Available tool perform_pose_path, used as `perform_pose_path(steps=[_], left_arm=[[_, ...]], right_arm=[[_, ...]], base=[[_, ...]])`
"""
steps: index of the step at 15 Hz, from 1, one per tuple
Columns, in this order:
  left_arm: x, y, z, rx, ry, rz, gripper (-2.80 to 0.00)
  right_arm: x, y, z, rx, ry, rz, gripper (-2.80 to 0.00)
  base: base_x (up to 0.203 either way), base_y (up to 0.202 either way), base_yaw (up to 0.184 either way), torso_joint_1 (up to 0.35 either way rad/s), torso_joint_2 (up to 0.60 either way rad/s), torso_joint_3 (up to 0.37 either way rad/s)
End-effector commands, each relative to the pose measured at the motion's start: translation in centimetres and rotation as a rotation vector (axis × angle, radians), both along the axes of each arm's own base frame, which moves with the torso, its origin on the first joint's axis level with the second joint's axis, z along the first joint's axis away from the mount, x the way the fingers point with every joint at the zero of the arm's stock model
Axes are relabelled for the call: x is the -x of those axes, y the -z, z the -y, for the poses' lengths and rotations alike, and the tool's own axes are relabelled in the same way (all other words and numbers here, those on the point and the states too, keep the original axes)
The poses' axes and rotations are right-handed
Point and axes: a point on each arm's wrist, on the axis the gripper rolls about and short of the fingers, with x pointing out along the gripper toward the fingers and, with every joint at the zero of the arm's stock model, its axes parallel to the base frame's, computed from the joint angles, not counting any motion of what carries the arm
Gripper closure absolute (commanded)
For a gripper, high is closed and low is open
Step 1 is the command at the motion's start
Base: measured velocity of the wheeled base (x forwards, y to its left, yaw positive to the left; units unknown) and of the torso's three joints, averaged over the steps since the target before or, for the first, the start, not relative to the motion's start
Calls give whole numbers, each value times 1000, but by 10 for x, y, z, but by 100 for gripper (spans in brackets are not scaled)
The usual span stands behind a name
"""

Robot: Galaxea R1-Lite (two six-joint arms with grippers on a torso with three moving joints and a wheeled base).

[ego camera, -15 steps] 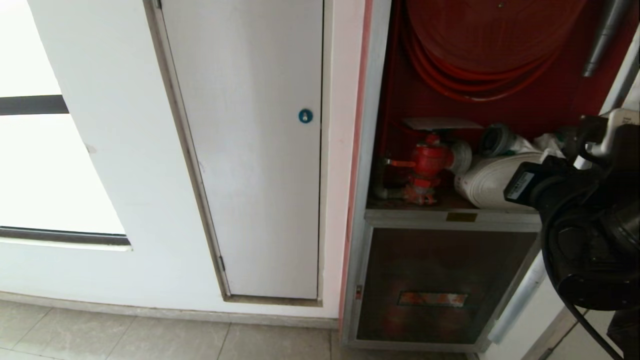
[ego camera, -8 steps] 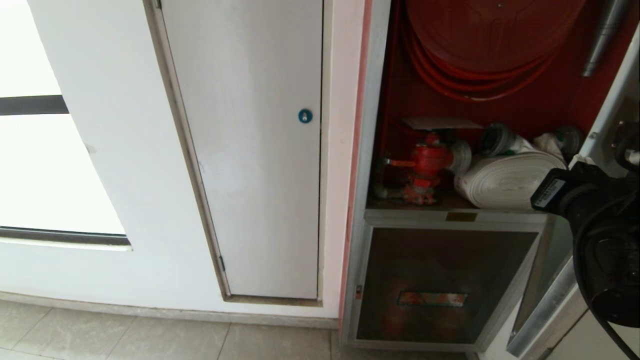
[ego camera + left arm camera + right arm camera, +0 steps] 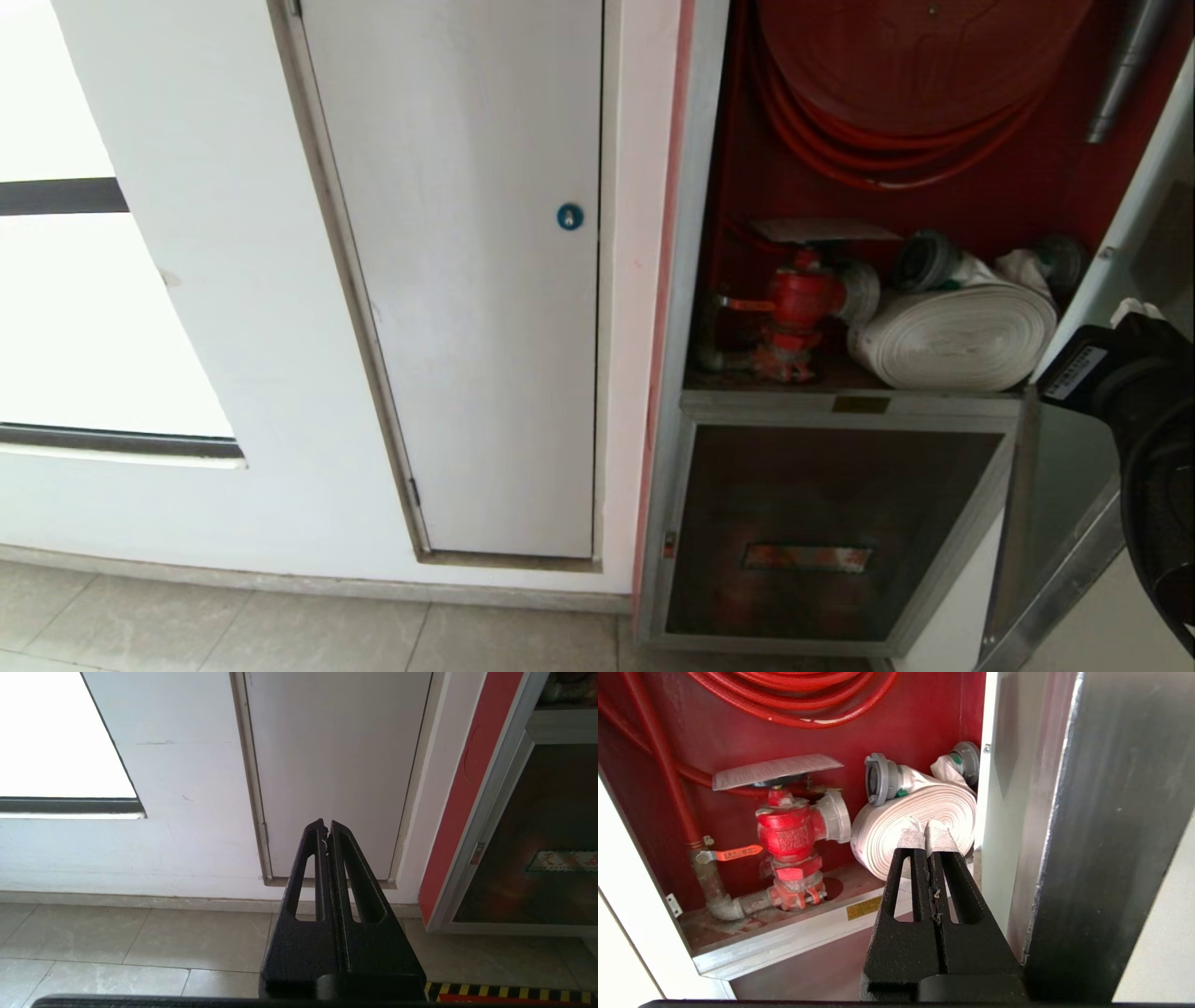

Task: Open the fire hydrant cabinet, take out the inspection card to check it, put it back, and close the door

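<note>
The fire hydrant cabinet (image 3: 686, 280) stands open, red inside, with the hose reel (image 3: 896, 84) at the top. The inspection card (image 3: 822, 230) (image 3: 777, 770) lies flat on top of the red hydrant valve (image 3: 803, 299) (image 3: 789, 830). A white rolled hose (image 3: 952, 336) (image 3: 887, 821) lies beside the valve. The door (image 3: 1055, 579) (image 3: 1111, 812) is swung out at the right. My right gripper (image 3: 926, 828) is shut and empty, close to the door's inner edge and pointing at the hose from outside the cabinet. My left gripper (image 3: 326, 823) is shut and parked low.
A plain white panel with a blue round lock (image 3: 570, 217) fills the wall left of the cabinet. Below the shelf is a dark panel with a reddish label (image 3: 808, 558). A bright window (image 3: 84, 308) is far left, with tiled floor (image 3: 140, 938) below.
My right arm has drawn back to the right, mostly leaving the head view. The door has swung wider open with it. The whole hose roll now shows.
</note>
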Motion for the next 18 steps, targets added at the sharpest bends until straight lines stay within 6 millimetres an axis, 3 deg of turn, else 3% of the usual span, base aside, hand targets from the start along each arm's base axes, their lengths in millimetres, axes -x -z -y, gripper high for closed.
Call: perform_pose_path(steps=[1,10,18], left_arm=[[0,2,0,0,-1,-5,0],[0,2,0,0,1,-5,0],[0,2,0,0,-1,-5,0]], right_arm=[[4,0,2,-6,9,7,0],[17,6,29,-2,121,-4,0],[49,-3,51,-6,226,-22,0]], base=[[0,0,0,0,0,0],[0,0,0,0,0,0],[0,0,0,0,0,0]])
